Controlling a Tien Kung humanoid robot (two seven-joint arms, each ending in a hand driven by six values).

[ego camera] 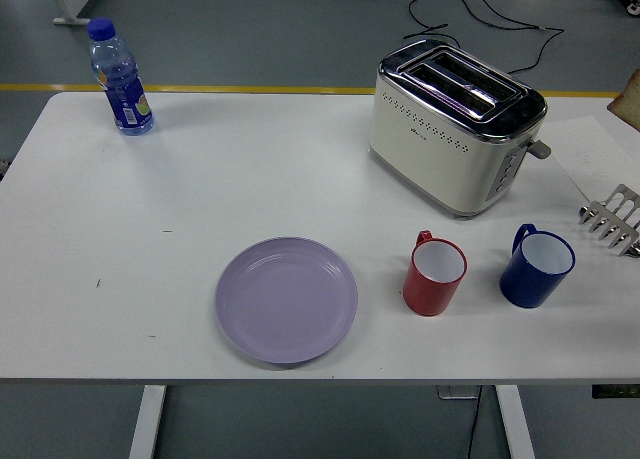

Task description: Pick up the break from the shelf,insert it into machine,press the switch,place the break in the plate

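A corner of the bread slice [632,97] shows at the right edge, above the metal rack [612,219] and right of the toaster [455,127]. No hand is visible, so its grip cannot be told. The purple plate [286,299] sits well apart on the surface [200,199].

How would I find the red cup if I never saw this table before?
Start at the big cream and chrome toaster on the table's right side. Nearer the front edge from it stand two mugs side by side, with a lilac plate to their left. The red cup is the mug closer to the plate; its neighbour is a blue mug.
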